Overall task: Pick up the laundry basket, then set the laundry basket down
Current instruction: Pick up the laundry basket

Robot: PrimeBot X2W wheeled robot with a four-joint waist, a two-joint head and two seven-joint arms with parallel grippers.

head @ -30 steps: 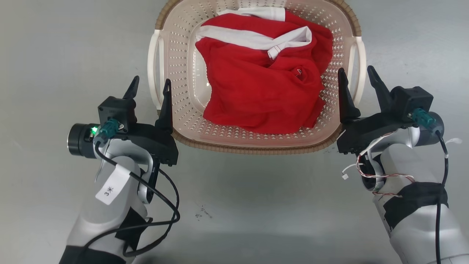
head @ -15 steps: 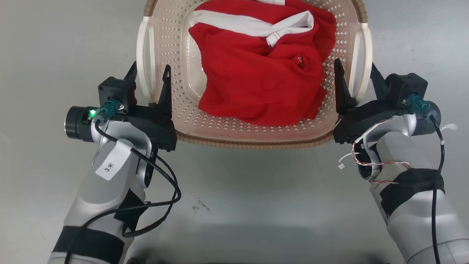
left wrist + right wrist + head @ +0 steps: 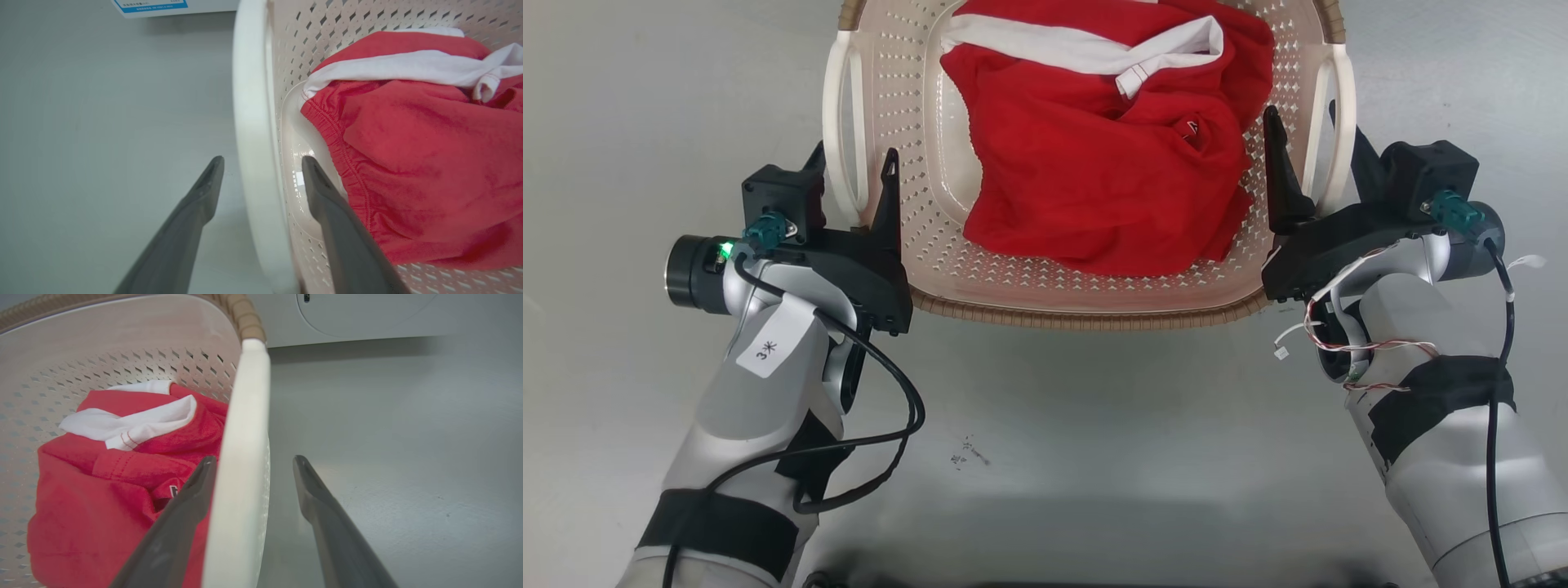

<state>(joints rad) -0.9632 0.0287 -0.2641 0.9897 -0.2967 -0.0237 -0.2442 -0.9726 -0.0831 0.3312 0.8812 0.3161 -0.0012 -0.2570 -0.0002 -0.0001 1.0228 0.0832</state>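
Left hand (image 3: 855, 153), right hand (image 3: 1300, 110) astride laundry basket (image 3: 1078, 306) handles (image 3: 837, 122), seemingly unclamped.

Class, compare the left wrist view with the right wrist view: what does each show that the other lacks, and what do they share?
Left wrist view: a blue-and-white label at the top edge, and the left hand open astride the left handle. Right wrist view: a brown woven rim, a washer, and the right hand open astride the right handle. Both: the basket, the red garment and grey floor.
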